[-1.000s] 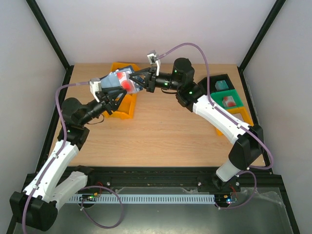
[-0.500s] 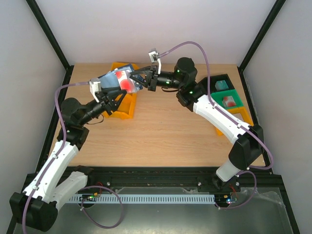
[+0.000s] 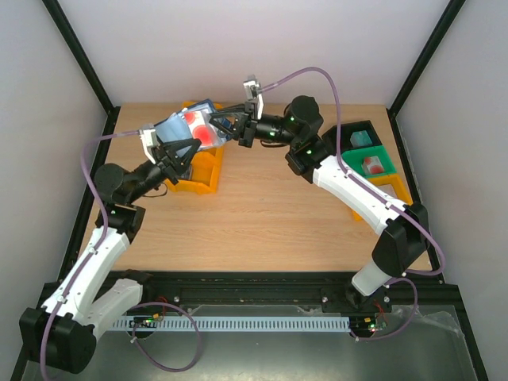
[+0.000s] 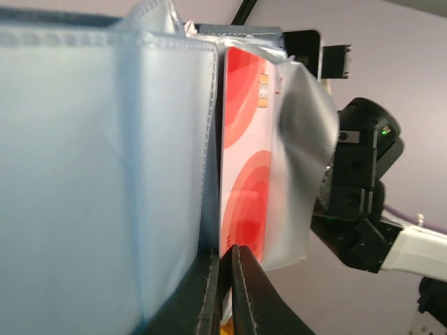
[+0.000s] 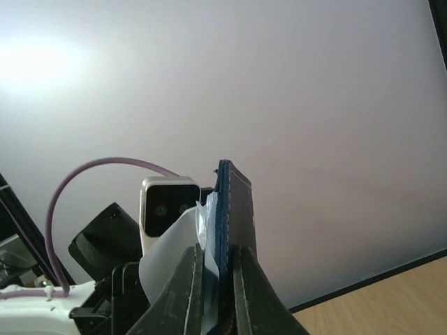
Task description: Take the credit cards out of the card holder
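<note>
Pinching red credit card (image 4: 244,139) at its six-o'clock edge: left gripper (image 4: 225,259), clear only in its wrist view. Right gripper (image 5: 218,257) clamps card holder (image 5: 236,202).

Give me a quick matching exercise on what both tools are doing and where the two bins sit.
Things:
1. left tool
2. right tool
3. yellow bin
4. green bin

States:
A. right side of the table
B. shut on the navy cover of the card holder
C. left side of the table
D. pinching the edge of the red card

Pairs: 1-D, 2-B, 3-C, 4-A
</note>
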Available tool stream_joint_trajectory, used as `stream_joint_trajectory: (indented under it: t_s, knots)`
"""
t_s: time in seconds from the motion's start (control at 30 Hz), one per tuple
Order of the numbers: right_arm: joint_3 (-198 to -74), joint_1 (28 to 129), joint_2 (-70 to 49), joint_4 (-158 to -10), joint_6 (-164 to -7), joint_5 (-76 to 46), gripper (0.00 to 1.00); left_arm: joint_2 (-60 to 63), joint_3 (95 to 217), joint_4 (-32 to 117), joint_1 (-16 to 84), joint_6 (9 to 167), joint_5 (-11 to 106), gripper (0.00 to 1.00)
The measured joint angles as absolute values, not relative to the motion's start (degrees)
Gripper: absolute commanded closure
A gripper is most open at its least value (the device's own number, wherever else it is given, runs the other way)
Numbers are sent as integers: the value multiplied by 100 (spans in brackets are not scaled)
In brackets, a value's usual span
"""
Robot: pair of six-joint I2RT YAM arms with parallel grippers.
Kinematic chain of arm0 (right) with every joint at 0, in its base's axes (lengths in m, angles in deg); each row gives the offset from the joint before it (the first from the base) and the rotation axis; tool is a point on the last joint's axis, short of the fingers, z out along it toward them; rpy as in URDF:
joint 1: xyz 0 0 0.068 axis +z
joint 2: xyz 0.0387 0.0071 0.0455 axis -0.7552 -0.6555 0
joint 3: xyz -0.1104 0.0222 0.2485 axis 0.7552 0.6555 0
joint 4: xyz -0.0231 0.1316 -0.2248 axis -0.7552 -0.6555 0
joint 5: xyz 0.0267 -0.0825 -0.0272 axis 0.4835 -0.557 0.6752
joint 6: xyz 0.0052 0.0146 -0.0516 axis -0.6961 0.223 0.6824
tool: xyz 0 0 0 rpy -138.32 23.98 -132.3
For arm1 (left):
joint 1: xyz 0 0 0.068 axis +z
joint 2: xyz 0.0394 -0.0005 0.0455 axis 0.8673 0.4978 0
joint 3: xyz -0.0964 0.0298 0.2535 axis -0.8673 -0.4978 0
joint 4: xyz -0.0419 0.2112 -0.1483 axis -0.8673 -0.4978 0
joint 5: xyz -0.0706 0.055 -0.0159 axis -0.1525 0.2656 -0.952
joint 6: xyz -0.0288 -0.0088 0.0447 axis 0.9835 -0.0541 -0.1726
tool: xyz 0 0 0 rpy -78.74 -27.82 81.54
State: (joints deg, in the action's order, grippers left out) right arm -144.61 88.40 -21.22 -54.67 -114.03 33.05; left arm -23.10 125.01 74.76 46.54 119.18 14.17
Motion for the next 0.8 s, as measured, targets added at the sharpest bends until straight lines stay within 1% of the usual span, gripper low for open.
stream_joint_trajectory:
  t_s: [0.23,0.33,0.4,0.53,0.67,0.8]
  knots:
    - [-14450,8838,-2135,-5216,-11569,3324,98,-2312,12442,7858,4665,12159,1251,98]
    - [-14402,8792,-2135,-5108,-11667,3418,86,-2325,12442,7876,4669,12209,1194,98]
    - [-14354,8741,-2135,-5069,-11744,3501,84,-2345,12431,7863,4667,12218,1153,98]
    - [-14310,8713,-2142,-5122,-11805,3753,86,-2465,12383,7769,4656,12141,1155,98]
    - [-14210,8680,-2133,-5032,-11947,3932,92,-2601,12309,7613,4669,12019,1223,98]
    - [-14085,8608,-2092,-5030,-12036,4013,92,-2660,12272,7443,4697,11877,1225,98]
